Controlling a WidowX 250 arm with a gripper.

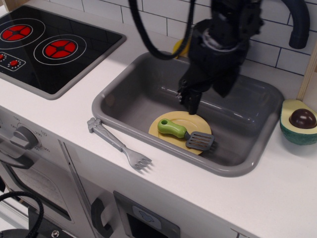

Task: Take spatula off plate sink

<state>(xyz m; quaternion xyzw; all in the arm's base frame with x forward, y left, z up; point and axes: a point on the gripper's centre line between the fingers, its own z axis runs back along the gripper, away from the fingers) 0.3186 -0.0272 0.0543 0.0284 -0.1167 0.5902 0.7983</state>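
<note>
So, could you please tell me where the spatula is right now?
The spatula lies across the pale-yellow plate in the front of the sink, green handle pointing left, just below the end effector.

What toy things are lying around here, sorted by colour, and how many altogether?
Grey: 1, the fork
Green and grey: 1, the spatula
Pale yellow: 1, the plate
Green with brown pit: 1, the avocado half
Yellow: 1, the banana
Total: 5

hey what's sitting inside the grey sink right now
A pale-yellow plate lies on the floor of the sink, with the green-handled spatula across it. The gripper hangs just above the plate's far edge. The arm hides part of the sink's back wall and floor.
</note>
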